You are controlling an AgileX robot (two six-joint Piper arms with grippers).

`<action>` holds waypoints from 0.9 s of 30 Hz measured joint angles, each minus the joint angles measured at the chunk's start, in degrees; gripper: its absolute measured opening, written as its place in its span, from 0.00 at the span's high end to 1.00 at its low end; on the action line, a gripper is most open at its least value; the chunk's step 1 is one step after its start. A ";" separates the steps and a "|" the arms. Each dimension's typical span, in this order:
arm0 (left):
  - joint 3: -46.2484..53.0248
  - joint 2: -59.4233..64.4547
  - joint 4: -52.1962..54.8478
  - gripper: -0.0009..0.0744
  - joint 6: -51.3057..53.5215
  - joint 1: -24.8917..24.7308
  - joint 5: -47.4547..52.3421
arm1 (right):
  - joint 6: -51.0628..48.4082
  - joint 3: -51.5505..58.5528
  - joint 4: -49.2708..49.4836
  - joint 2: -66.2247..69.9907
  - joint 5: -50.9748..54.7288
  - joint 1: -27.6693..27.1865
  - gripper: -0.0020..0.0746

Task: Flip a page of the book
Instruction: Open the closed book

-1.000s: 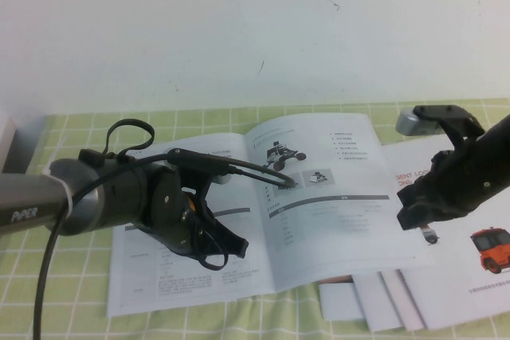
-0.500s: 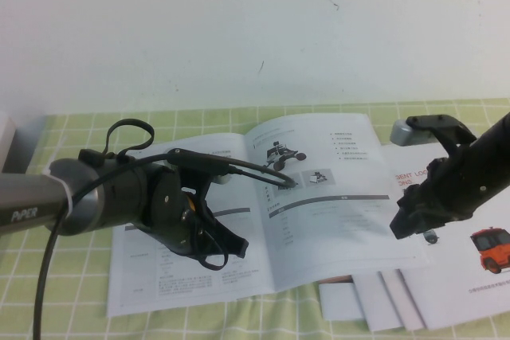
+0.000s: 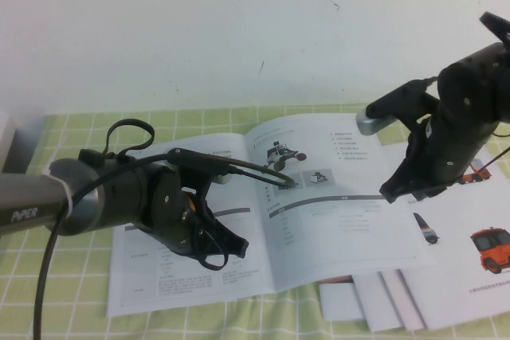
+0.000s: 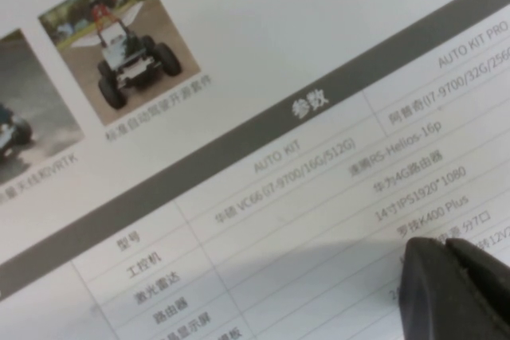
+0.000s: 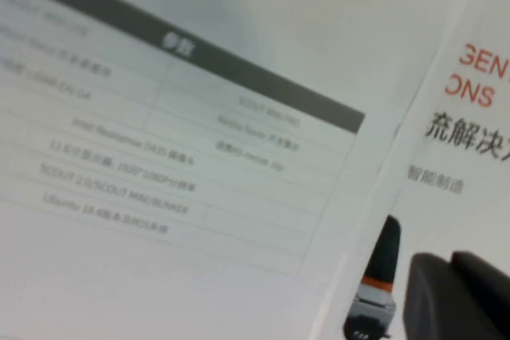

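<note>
My right gripper (image 3: 389, 193), matte black plastic, is clenched on nothing at the right of the high frame, raised over the outer edge of the right-hand page; in its wrist view only 2 dark blurred fingertips (image 5: 454, 296) show, pressed together, cut off by the lower right corner. My left gripper (image 3: 227, 248) sits at centre left, low over the left-hand leaf; its black fingertips (image 4: 458, 288), cropped at the lower right of the wrist view, are clenched tip to tip with nothing between them. The arm's dark barrel and looped cable hide much of that leaf.

The thin white glossy stapled brochure (image 3: 335, 236) lies open and flat in the middle of the frame. Its right-hand glossy white page (image 3: 351, 161) carries a black 4-wheeled rover photo, small thumbnails and a grey bar; the fine text is unreadable from above. Loose white sheets with an orange vehicle (image 3: 470, 268) lie lower right, cut by the frame edge. Underneath is a green checked tablecloth (image 3: 72, 292).
</note>
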 joint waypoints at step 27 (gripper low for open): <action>0.00 0.00 0.00 0.99 0.96 0.00 -0.24 | -15.26 0.00 31.09 7.44 -0.36 -9.55 0.45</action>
